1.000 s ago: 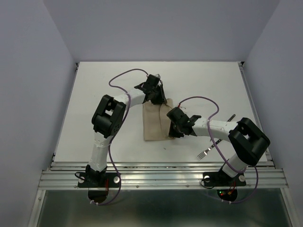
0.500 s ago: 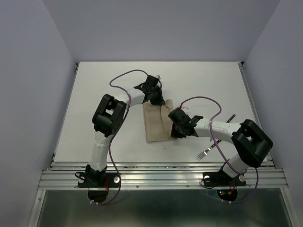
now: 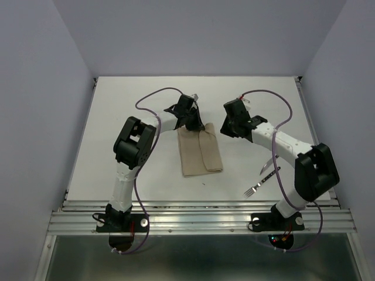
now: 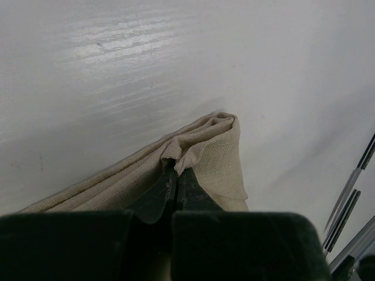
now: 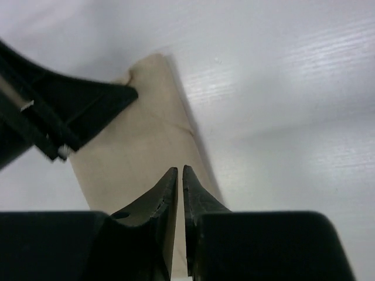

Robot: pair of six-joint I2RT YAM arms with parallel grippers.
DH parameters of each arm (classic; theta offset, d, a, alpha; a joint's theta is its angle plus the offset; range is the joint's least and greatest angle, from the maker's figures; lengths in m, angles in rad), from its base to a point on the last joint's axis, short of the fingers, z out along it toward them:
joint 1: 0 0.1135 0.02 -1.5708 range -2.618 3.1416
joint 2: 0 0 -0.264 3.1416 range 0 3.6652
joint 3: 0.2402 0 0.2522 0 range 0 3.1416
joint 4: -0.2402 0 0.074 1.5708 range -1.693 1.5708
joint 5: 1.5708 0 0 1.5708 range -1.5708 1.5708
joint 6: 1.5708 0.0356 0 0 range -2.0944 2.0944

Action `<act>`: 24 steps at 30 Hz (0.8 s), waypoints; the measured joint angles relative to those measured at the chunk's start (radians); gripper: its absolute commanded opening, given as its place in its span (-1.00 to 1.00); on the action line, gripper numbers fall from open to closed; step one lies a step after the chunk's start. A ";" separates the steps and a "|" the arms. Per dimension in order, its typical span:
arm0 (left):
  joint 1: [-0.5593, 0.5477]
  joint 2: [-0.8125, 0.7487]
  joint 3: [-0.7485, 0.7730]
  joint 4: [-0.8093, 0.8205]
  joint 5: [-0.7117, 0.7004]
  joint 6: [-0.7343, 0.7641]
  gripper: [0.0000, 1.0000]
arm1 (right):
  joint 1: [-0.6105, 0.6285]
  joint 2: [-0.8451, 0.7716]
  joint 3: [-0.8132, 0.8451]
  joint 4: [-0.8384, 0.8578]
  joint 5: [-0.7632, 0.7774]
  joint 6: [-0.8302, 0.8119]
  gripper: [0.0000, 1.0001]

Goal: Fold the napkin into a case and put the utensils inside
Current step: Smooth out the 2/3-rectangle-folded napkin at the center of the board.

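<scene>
The napkin (image 3: 200,153) lies mid-table, a broad rectangle with its right side folded in. It looks light and limp, with layers that could slide apart, so I'd take it at a corner and pinch every layer. My left gripper (image 4: 176,174) is clamped tight on its far corner fold. My right gripper (image 5: 179,171) hangs above the cloth, jaws a slit apart, empty.
</scene>
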 measured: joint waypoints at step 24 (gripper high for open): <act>0.005 0.000 -0.023 0.043 0.033 0.000 -1.00 | -0.052 0.450 0.265 0.087 -0.102 -0.055 -0.82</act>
